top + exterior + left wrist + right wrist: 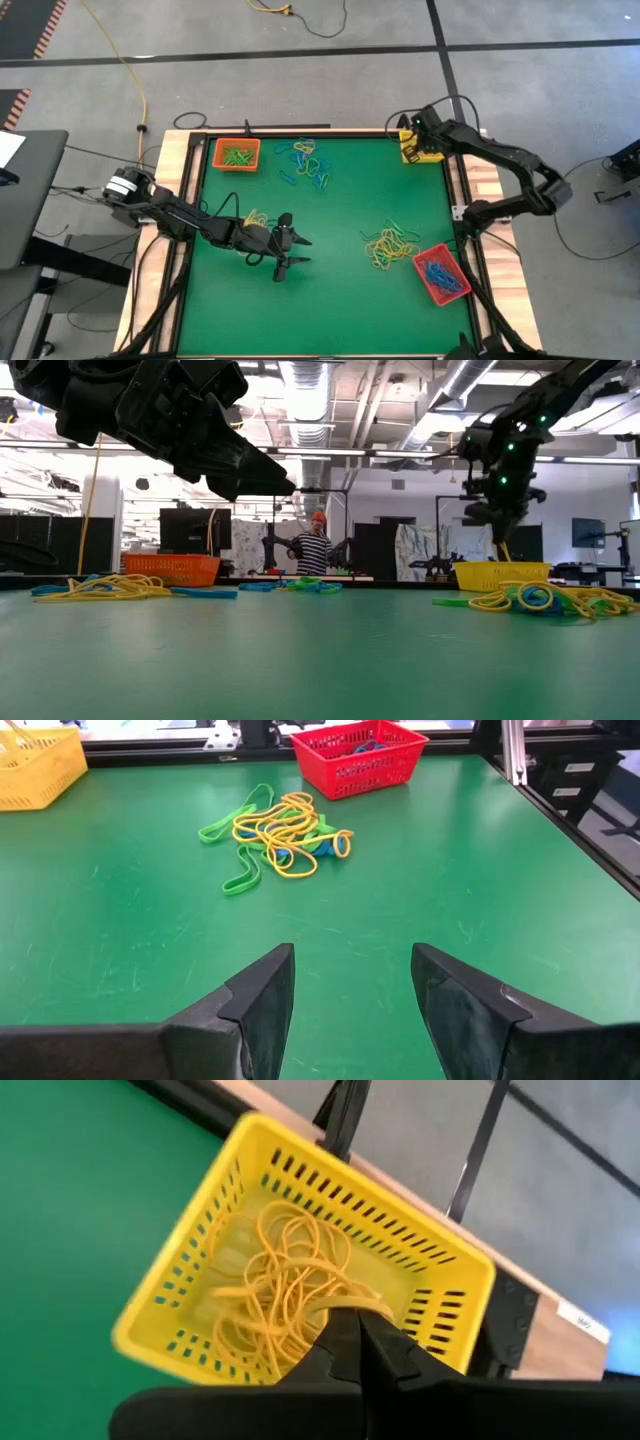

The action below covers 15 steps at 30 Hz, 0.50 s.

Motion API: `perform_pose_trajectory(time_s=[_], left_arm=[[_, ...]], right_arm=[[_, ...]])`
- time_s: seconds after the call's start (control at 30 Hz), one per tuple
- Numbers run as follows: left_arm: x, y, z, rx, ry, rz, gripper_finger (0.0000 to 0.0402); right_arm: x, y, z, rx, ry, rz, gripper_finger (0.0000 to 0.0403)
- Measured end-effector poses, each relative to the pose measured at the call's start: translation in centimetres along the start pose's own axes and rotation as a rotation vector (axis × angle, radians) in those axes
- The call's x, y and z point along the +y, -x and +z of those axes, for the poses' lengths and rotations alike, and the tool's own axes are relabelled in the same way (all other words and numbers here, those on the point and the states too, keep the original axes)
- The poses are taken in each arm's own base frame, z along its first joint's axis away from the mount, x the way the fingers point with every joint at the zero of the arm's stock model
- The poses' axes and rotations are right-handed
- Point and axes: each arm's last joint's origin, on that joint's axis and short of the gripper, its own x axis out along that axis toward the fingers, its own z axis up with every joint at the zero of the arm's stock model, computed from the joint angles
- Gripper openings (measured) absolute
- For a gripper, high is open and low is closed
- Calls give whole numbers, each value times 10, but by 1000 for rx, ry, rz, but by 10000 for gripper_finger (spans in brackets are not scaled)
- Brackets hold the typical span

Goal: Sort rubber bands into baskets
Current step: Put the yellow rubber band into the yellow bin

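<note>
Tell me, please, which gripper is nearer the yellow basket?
Right. The right gripper hangs shut just above the yellow basket; the left gripper is open, across the table.

**Table layout**

Three baskets: one [237,154] far-left corner, one [420,148] far-right corner under right gripper [408,124], one [441,275] near-right. Band pile [391,245] just left of that last basket; another [306,163] far centre. Left gripper [296,250] left of centre.

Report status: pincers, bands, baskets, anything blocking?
Right pincer shut over yellow basket. Left pincer open, empty, facing mixed band pile. Nothing blocking.
</note>
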Motion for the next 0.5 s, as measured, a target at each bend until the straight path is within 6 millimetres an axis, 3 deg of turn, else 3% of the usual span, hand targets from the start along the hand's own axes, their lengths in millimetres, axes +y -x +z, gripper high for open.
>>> perform_pose_trajectory(time_s=[0.27, 0.5], left_arm=[[0, 0, -1, 8, -1, -8, 192], [0, 0, -1, 11, -5, -7, 192]], right_arm=[[3, -25, -1, 86, 3, 48, 31], [4, -33, -3, 121, -11, 77, 33]])
